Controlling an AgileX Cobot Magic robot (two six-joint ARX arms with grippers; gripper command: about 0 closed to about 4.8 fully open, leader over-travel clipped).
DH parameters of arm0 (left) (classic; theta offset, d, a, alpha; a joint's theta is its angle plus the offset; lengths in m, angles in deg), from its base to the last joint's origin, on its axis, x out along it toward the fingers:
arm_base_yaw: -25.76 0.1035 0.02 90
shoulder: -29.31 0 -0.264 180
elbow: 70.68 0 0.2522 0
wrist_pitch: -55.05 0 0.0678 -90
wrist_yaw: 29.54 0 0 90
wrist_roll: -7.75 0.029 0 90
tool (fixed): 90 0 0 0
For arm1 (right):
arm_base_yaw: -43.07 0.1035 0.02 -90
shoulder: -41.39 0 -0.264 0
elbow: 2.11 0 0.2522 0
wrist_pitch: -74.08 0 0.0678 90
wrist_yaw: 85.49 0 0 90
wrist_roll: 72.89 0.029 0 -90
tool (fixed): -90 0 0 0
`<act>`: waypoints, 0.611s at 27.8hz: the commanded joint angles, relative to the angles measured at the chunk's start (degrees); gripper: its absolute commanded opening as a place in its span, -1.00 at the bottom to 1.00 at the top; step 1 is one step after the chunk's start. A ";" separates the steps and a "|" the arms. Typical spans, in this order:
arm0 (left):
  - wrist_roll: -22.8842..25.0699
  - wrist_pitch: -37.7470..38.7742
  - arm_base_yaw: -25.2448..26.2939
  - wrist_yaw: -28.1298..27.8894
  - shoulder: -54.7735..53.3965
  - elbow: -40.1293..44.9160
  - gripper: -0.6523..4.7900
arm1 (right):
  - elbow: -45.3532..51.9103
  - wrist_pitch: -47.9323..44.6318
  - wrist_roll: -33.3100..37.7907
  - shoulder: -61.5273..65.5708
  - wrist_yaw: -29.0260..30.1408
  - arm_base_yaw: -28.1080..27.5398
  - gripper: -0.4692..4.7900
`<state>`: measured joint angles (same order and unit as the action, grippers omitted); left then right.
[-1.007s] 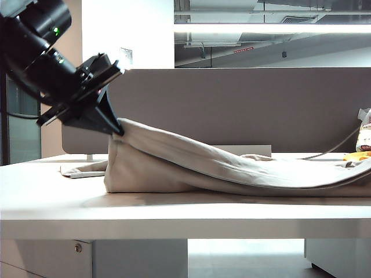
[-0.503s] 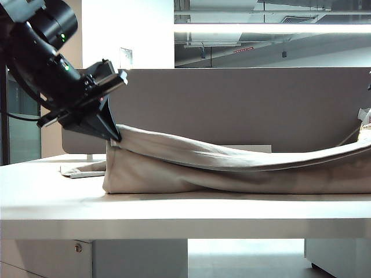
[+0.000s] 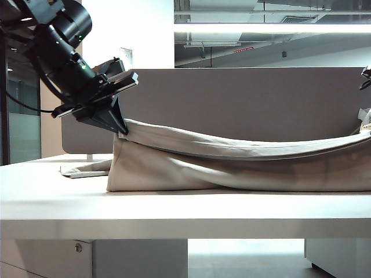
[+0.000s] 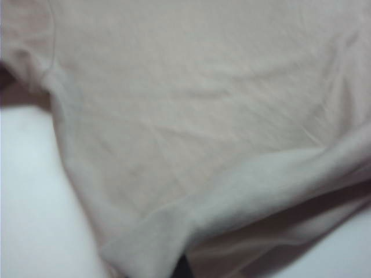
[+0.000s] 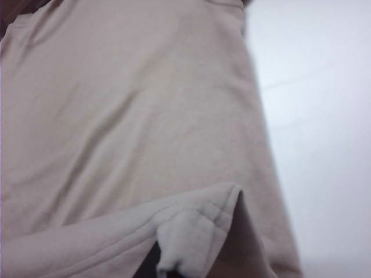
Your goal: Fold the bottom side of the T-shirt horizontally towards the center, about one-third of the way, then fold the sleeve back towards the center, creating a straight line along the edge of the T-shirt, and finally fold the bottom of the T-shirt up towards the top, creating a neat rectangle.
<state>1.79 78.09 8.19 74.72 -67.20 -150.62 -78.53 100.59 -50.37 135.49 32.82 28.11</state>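
Sagging between two pinched corners, the T-shirt (image 3: 232, 165) lay over the white table (image 3: 174, 208) and looked soft and light. The left gripper (image 3: 119, 128) was closed on its hem (image 4: 243, 191) at the left; the right gripper (image 5: 174, 272), off frame right, was also closed on it.

T-shirt (image 3: 232, 168): soft matt beige cloth | table (image 3: 174, 211): smooth white, slight sheen | left hand (image 3: 120, 128): matt black plastic

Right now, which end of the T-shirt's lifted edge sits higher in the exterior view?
The left end, pinched by the left gripper; from there the T-shirt edge sags toward the middle.
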 commanded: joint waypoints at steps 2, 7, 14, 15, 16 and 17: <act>1.22 2.47 1.49 -1.42 -1.88 -2.34 -0.78 | -2.60 0.46 0.07 1.60 0.26 0.04 -0.85; 1.03 2.45 4.24 -1.36 -3.08 -2.64 -0.78 | -4.76 -0.22 -0.02 3.67 0.28 0.04 -0.85; 1.11 1.88 6.95 0.85 -4.09 -3.30 -0.78 | -8.92 -0.42 0.00 7.21 -0.11 1.16 -0.85; 1.11 1.86 6.95 1.44 -4.39 -3.65 -0.78 | -9.38 -0.46 0.00 7.61 -0.13 1.53 -0.85; 1.18 2.10 6.95 2.38 -4.85 -4.26 -0.78 | -9.77 -0.63 0.07 7.98 -0.17 1.95 -0.85; 1.36 2.58 6.93 3.32 -5.44 -5.01 -0.78 | -10.03 -0.68 0.02 8.31 -0.37 2.08 -0.85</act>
<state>2.65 80.64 15.01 76.67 -72.05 -154.40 -88.01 101.01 -50.35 143.67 33.35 29.97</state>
